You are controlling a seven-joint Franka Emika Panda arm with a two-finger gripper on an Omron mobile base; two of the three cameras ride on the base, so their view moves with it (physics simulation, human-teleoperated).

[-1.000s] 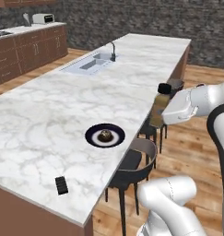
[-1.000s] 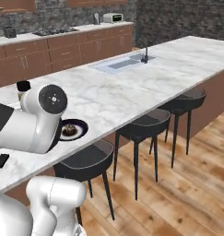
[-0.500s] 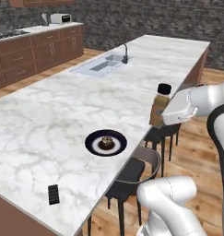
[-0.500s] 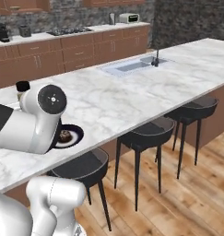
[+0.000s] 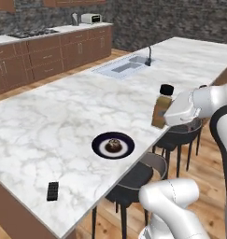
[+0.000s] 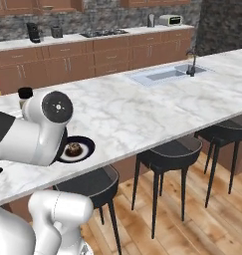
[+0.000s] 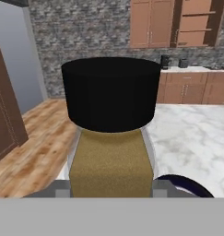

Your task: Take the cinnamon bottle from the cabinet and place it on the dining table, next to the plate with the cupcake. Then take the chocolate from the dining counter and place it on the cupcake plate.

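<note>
My gripper [image 5: 161, 115] is shut on the cinnamon bottle [image 5: 161, 110], a tan bottle with a round black cap, held upright in the air at the near edge of the white marble dining table [image 5: 63, 116]. The dark plate [image 5: 99, 143] with the brown cupcake [image 5: 114, 145] lies on the slab to the left of and below the bottle. The black chocolate [image 5: 52, 191] lies flat near the table's front left corner. In the hand view the cinnamon bottle [image 7: 111, 159] stands between the fingers [image 7: 61, 189], and the plate's rim [image 7: 189, 183] shows at lower right. From the right base camera my arm hides part of the plate [image 6: 86, 147].
Black stools [image 5: 133, 179] [image 5: 180, 133] stand under the table's near edge below my arm. A sink [image 5: 124, 67] with a faucet is set into the far part of the slab. Brown counters line the back wall, and an upper cupboard [image 7: 196, 23] stands open.
The whole picture has shifted as the base moves, bringing the plate and chocolate nearer. The bottle stays held the same way in my gripper.
</note>
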